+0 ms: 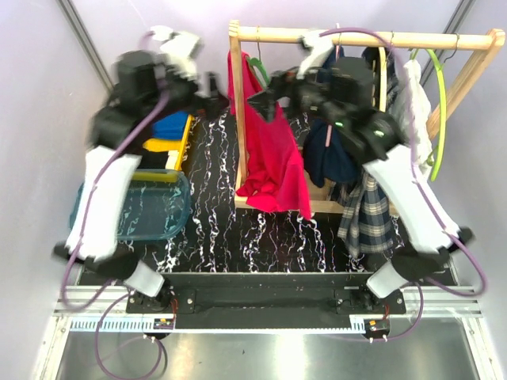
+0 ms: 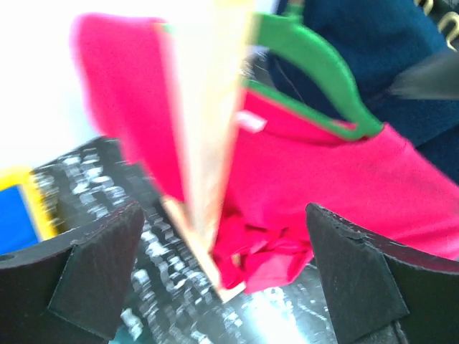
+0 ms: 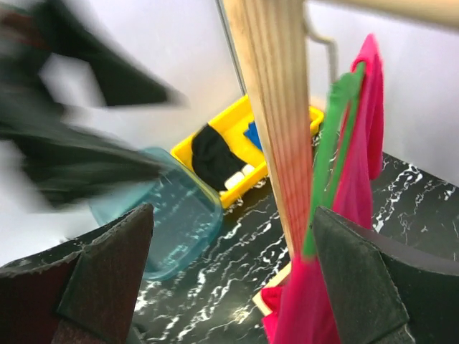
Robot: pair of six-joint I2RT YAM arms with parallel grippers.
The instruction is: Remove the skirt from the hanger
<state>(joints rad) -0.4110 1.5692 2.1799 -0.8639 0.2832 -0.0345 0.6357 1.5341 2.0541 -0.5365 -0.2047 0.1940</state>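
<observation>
The plaid skirt (image 1: 367, 212) hangs low at the rack's right side, its top hidden behind my right arm. A pale yellow hanger (image 1: 383, 77) shows on the rail above it; whether the skirt is clipped to it I cannot tell. My left gripper (image 1: 212, 89) (image 2: 222, 276) is open just left of the rack's wooden post (image 2: 204, 122), blurred by motion. The right gripper (image 1: 263, 100) (image 3: 229, 279) is open too, beside the red garment (image 1: 273, 150). Nothing is between either pair of fingers.
The wooden rack (image 1: 356, 37) also carries a green hanger (image 2: 323, 72) with the red garment, a navy garment (image 1: 325, 154), a white garment (image 1: 412, 103) and a lime hanger (image 1: 440, 103). A yellow bin (image 1: 181, 138) and a blue translucent tub (image 1: 154, 207) sit on the left.
</observation>
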